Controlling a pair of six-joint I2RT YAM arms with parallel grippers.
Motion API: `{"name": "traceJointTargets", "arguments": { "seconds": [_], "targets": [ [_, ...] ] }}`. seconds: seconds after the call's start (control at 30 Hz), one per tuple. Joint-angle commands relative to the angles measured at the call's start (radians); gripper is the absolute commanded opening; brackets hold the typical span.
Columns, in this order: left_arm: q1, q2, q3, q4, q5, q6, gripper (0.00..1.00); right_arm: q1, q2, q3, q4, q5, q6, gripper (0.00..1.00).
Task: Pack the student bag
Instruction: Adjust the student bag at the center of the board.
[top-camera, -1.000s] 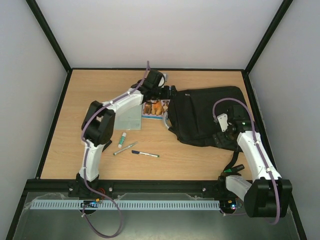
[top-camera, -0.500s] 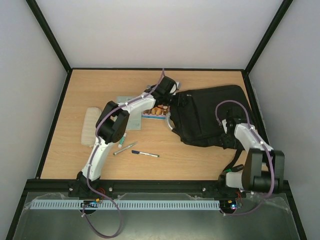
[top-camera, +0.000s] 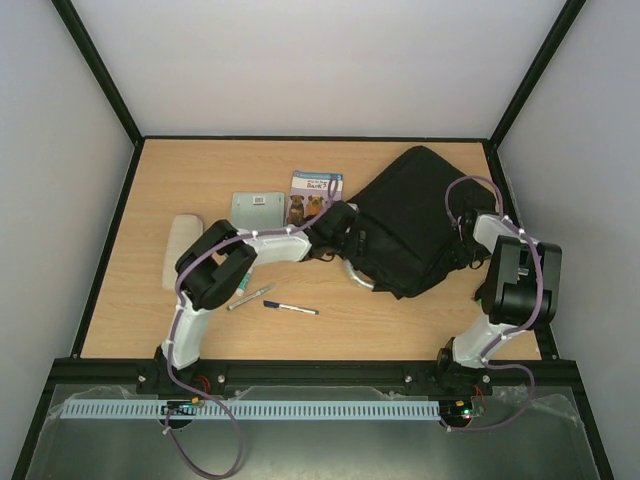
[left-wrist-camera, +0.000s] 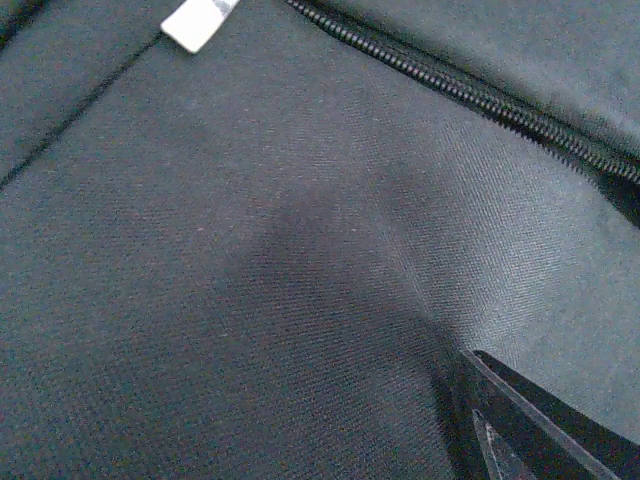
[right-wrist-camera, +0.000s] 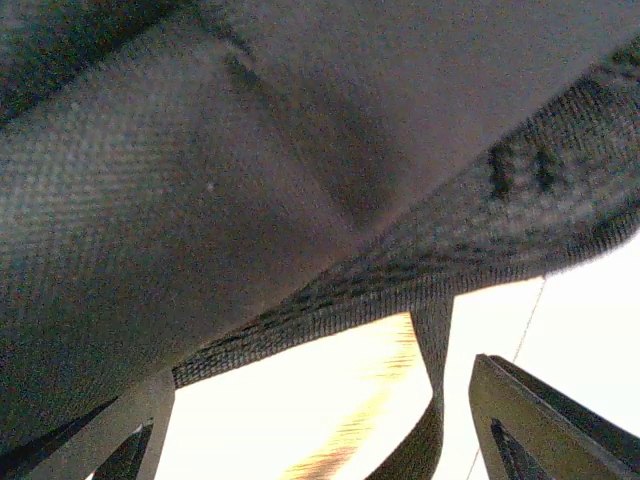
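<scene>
Top external view gives you one bag, a big black backpack, lying on the table between your two pincers. Your left pincer is pressed against its left edge. Your right pincer is at its right side, close in against the fabric. One grey curved handle shows at the bag's near edge, just to the near side of the left pincer.

On the left wrist view, black cloth fills the frame. You can count one zip running across the top, one small white tag, and only one finger, low in the right corner against the cloth. You cannot tell how wide this pincer stands or whether it has hold of anything.

On the right wrist view, two fingers stand wide apart and grip nothing. The bag's edge hangs over them, and one strap drops between them, nearer the right-hand finger.

Left of the left pincer you can count one dog booklet, one grey card and one beige roll. Two pens lie clear of the arm: a silver pen and a dark pen, both well apart from the bag.
</scene>
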Motion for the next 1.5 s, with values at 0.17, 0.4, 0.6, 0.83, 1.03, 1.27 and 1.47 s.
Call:
{"name": "traceJointTargets", "arguments": {
  "seconds": [0.17,0.4,0.6,0.83,1.03,1.27,1.47],
  "targets": [
    [-0.263,-0.082,-0.066,0.021,0.013,0.06,0.78,-0.007,-0.163,-0.044,0.01,-0.121,0.028,0.85],
    [-0.283,-0.29,-0.255,-0.038,-0.024,0.068,0.85,-0.018,-0.228,-0.029,-0.082,-0.198,0.077,0.86],
    [-0.286,-0.469,-0.341,-0.101,-0.088,0.067,0.93,-0.034,-0.371,-0.023,-0.161,-0.237,0.094,0.88],
    [-0.244,-0.469,-0.268,-0.206,-0.189,0.101,0.98,-0.233,-0.44,-0.072,-0.299,-0.388,0.025,0.9],
    [-0.128,-0.353,-0.198,-0.151,-0.081,0.131,0.99,-0.237,-0.435,-0.202,-0.302,-0.448,-0.01,0.93],
    [-0.095,-0.171,-0.111,-0.112,0.059,0.173,0.99,-0.237,-0.2,-0.172,-0.235,-0.541,0.01,0.85],
    [-0.096,-0.136,-0.11,-0.076,0.072,0.154,0.99,-0.203,-0.039,-0.05,-0.215,-0.613,0.045,0.8]
  ]
}}
